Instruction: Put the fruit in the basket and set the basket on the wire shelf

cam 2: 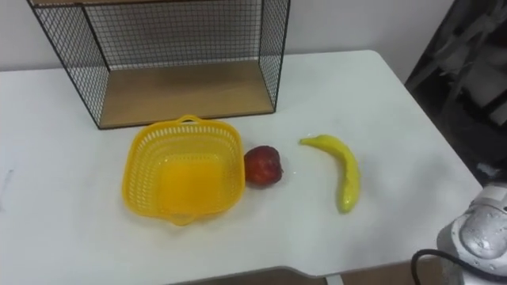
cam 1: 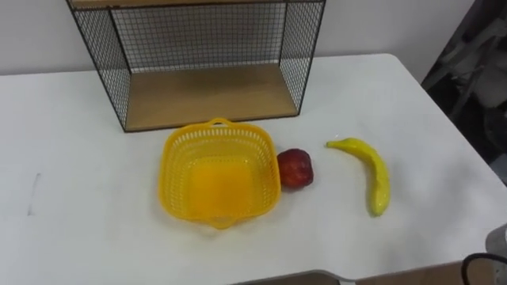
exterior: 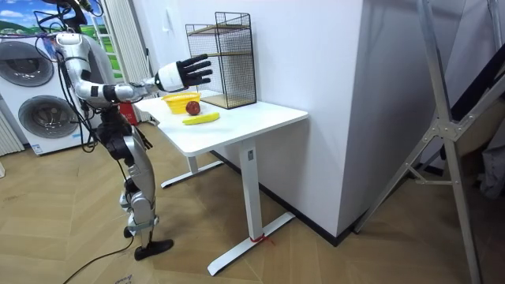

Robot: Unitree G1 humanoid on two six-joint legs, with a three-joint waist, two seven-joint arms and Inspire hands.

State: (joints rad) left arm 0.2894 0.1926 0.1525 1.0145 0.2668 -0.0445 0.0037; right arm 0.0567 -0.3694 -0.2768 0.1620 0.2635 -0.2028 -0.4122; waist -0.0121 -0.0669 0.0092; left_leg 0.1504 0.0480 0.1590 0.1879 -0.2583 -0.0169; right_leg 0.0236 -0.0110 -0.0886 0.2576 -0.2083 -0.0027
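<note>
Basket (cam 1: 176, 162) yellow lattice, empty | apple (cam 1: 295, 168) red | banana (cam 1: 375, 176) yellow, curved | right robot hand (exterior: 183, 74) spread wide, empty

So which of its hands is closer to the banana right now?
The right. Its right hand is raised in the air, fingers spread, on the banana's side of the table; where the left hand is, I can't tell.

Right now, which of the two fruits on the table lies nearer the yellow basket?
The red apple, just right of the basket; the banana lies farther right, well apart from it.
</note>
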